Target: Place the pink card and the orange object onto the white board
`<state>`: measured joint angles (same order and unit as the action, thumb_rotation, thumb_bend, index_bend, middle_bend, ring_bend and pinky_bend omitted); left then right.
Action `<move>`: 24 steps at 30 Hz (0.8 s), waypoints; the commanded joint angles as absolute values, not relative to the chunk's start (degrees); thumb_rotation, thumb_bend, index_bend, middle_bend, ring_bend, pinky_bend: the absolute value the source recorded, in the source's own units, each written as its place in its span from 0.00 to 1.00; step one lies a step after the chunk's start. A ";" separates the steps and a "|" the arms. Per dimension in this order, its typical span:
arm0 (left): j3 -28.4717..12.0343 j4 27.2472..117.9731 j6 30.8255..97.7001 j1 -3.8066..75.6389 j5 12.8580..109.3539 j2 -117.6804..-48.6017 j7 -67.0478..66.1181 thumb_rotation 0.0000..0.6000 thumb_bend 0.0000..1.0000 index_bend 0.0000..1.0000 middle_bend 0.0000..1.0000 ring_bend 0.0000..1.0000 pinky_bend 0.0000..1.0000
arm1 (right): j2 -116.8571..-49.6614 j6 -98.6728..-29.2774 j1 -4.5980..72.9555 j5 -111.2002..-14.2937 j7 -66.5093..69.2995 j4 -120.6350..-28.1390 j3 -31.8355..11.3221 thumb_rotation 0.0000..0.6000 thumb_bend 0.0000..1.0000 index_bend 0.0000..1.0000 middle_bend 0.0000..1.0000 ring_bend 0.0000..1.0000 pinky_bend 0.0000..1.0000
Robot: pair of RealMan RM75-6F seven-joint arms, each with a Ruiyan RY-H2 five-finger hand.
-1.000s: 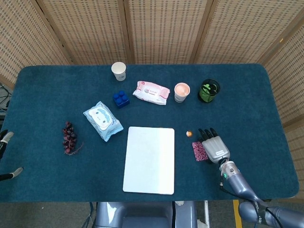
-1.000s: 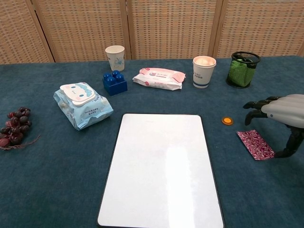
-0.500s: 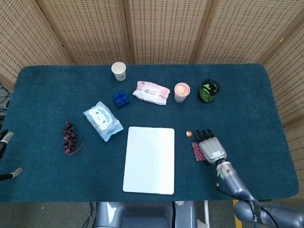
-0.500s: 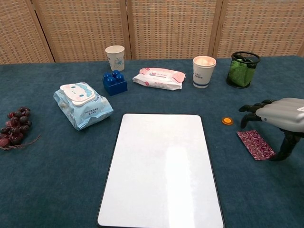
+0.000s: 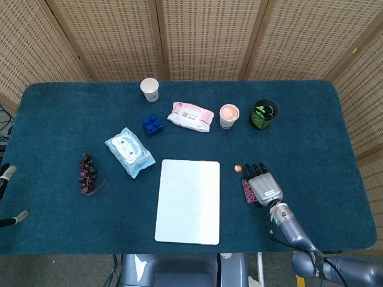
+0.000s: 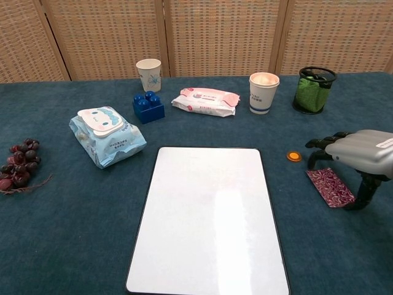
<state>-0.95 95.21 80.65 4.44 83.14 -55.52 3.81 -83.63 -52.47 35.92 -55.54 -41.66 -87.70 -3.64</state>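
Now the right hand (image 6: 356, 157) is held empty, fingers arched apart, over the thin patterned pink card (image 6: 330, 187). Being flat and probably light, it likely must be pinched at an edge.

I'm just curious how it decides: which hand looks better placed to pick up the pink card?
Probably the right hand: it hovers directly over the pink card, fingers apart, beside the orange object. The left hand is only partly in view, at the left edge.
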 commanded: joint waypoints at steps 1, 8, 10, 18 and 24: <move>-0.96 95.20 80.62 4.47 83.13 -55.53 3.82 1.00 0.00 0.00 0.00 0.00 0.00 | -83.87 -52.50 36.15 -54.98 -42.02 -87.35 -3.38 1.00 0.21 0.21 0.00 0.00 0.00; -0.97 95.20 80.48 4.53 83.04 -55.50 3.84 1.00 0.00 0.00 0.00 0.00 0.00 | -84.20 -52.39 36.65 -53.22 -42.38 -86.41 -2.98 1.00 0.22 0.22 0.00 0.00 0.00; -0.98 95.23 80.48 4.54 83.04 -55.49 3.83 1.00 0.00 0.00 0.00 0.00 0.00 | -84.18 -52.38 36.82 -52.81 -42.56 -86.32 -2.88 1.00 0.23 0.29 0.00 0.00 0.00; -0.97 95.24 80.39 4.58 83.01 -55.50 3.81 1.00 0.00 0.00 0.00 0.00 0.00 | -83.87 -53.18 36.92 -53.06 -41.40 -87.18 -2.92 1.00 0.26 0.47 0.00 0.00 0.00; -0.90 95.29 80.48 4.54 83.19 -55.45 3.91 1.00 0.00 0.00 0.00 0.00 0.00 | -83.22 -53.81 36.90 -54.47 -40.28 -88.42 -2.69 1.00 0.26 0.50 0.00 0.00 0.00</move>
<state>-0.90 95.30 80.49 4.54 83.19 -55.45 3.92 -83.29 -53.76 36.90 -54.40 -40.35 -88.35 -2.73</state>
